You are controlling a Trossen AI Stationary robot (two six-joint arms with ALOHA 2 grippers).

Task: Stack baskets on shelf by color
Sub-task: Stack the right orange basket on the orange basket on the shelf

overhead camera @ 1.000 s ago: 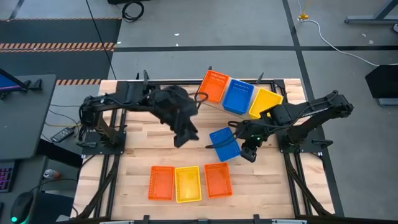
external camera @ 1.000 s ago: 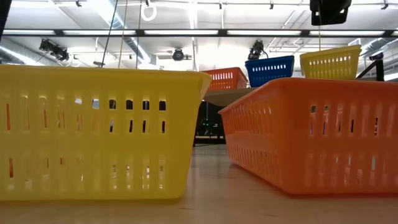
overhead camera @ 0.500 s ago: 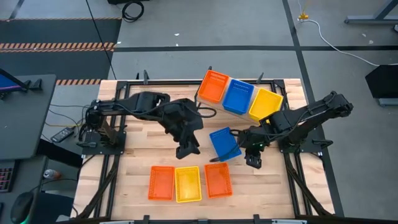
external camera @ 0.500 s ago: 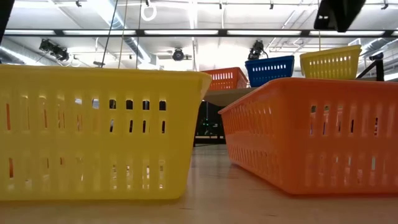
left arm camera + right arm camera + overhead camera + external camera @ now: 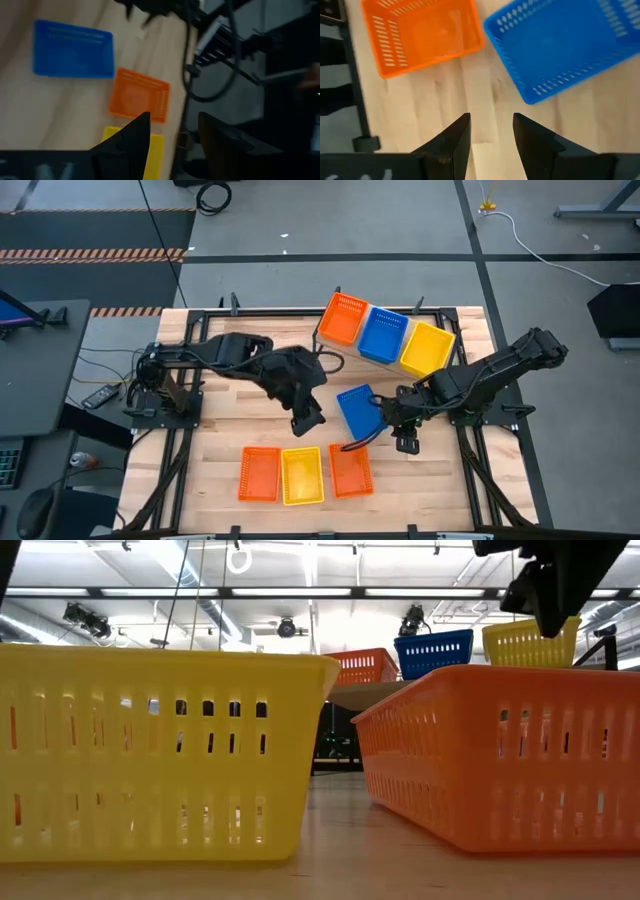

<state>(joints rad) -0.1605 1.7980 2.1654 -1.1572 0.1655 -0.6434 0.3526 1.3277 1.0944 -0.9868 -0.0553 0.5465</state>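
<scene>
The shelf (image 5: 322, 332) stands at the table's far side and carries an orange basket (image 5: 343, 318), a blue one (image 5: 383, 334) and a yellow one (image 5: 427, 347). A lone blue basket (image 5: 360, 410) rests flat on the tabletop. Near the table's near edge, an orange (image 5: 260, 473), a yellow (image 5: 302, 475) and an orange basket (image 5: 350, 468) sit in a row. My left gripper (image 5: 310, 420) hovers open just left of the lone blue basket (image 5: 72, 48). My right gripper (image 5: 491, 130) is open over bare wood, right of that basket (image 5: 565, 45) and beyond the row's right orange basket (image 5: 420, 32).
Bare slatted wood lies between the lone blue basket and the near row, and on the table's left half (image 5: 220, 430). In the low view the yellow (image 5: 150, 750) and orange (image 5: 510, 750) baskets fill the foreground. A black cable (image 5: 352, 444) trails near the right gripper.
My left gripper has moved toward the near edge. My right gripper has drawn back toward the near edge and lower, away from that basket's right side. The baskets have stayed in place.
</scene>
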